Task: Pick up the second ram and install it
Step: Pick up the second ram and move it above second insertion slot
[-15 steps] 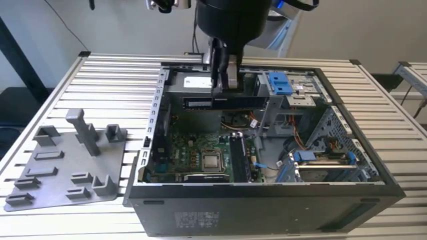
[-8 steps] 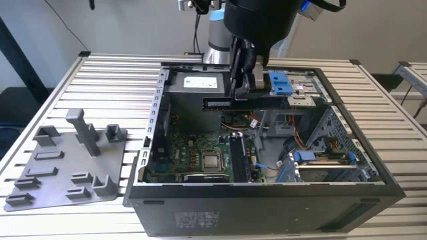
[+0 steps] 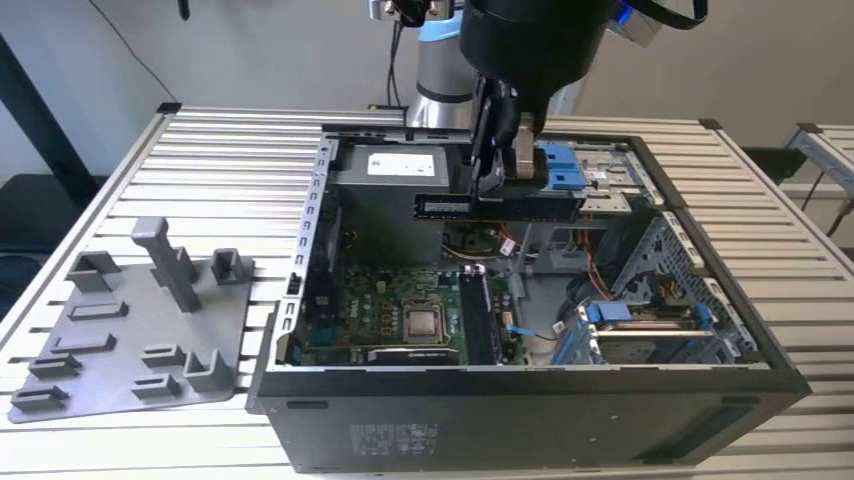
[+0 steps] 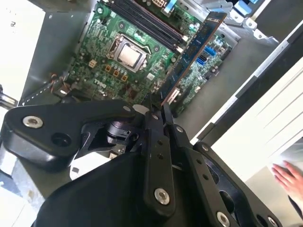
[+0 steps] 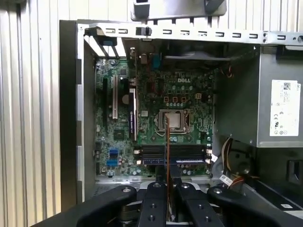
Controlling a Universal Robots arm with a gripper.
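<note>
1. A black robot arm [image 3: 534, 40] reaches straight down over an open black metal computer case [image 3: 534, 420] lying on a slatted metal surface [image 3: 227, 150].
2. Its black fingers [image 3: 489, 150] are clamped on the second ram [image 3: 547, 208], a long, thin, dark green-black memory stick, held level and on edge above the green motherboard [image 3: 387, 300].
3. A grey plastic tray with upright posts [image 3: 134, 340] sits beside the case.

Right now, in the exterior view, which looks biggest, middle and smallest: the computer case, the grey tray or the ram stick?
1. computer case
2. grey tray
3. second ram, held over the open case, yet plainly smallest
</note>
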